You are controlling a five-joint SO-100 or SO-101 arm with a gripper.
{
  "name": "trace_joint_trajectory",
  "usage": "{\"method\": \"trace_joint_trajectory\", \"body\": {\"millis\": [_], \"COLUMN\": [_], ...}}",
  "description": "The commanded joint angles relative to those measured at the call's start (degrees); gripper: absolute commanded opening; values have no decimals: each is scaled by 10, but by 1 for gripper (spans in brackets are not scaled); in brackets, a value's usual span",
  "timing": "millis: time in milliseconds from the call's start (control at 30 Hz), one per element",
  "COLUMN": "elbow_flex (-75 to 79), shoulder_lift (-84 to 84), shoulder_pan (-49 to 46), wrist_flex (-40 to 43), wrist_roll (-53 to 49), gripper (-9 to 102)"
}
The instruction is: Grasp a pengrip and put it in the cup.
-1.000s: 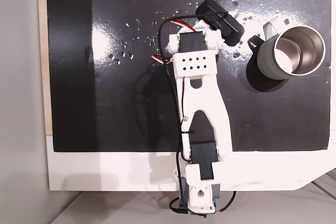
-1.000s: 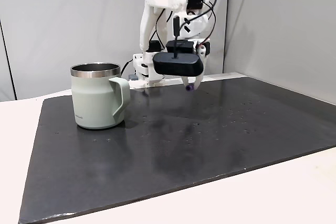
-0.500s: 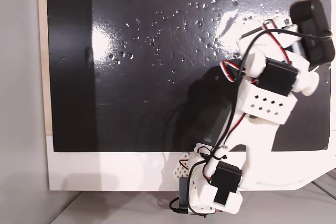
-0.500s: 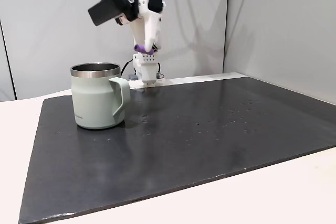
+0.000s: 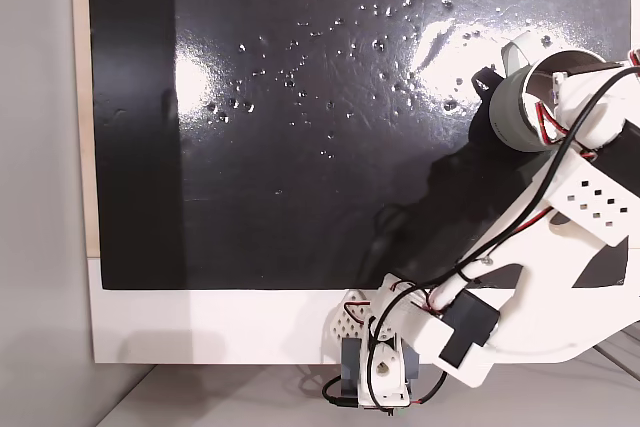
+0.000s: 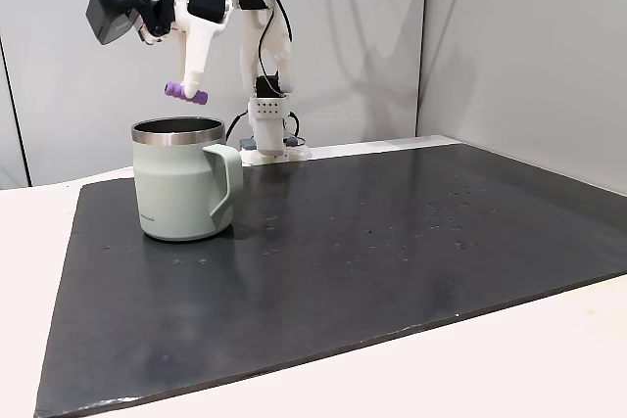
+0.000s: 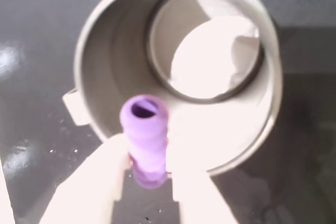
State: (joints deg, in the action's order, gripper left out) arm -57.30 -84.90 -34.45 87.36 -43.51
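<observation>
— Where's the pengrip (image 7: 144,139)?

— I see it clamped between the two fingers of my end effector (image 6: 186,92), its open end at 12 o'clock in the wrist view, hanging just above the cup (image 6: 181,183) mouth.

— And the arm?

— Raised high, wrist bent down over the cup's rim; the cup stands on the dark bench (image 6: 392,242).
</observation>
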Motion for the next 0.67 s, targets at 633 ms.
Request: {"method": "trace_joint_trajectory", "body": {"millis": [633], "elbow_flex": [40], "shoulder_lift": [14], "shoulder_pan": [-7], "wrist_flex": [29], "wrist_roll": [-4], "gripper": [22]}}
